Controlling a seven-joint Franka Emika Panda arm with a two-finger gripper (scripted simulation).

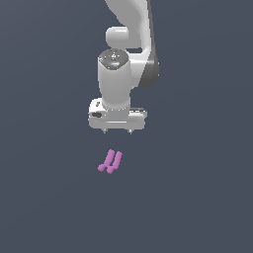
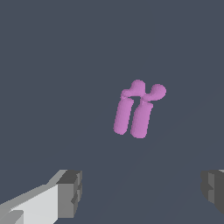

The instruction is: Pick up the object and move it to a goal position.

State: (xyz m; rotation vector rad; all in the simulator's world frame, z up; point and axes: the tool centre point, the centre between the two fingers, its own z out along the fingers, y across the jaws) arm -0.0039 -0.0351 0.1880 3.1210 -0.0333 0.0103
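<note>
Approach is the step in hand: white pincer (image 1: 117,131), fingers spread wide and empty, hangs above the small pink-purple object of two knobby-ended parallel rods (image 1: 110,162) on the dark grey worktop (image 1: 197,197), so next it should descend astride the rods and clamp.

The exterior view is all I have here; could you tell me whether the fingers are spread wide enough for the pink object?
Observer: Yes; in the wrist view the grey fingertips stand far apart, with nothing between them.
Operator: Thank you. What shape is the object?
Observer: Two short parallel rods, each ending in a knob on the same end.
Operator: Is the gripper touching it?
Observer: No; the object lies clear of both fingertips, apart from them.
</note>
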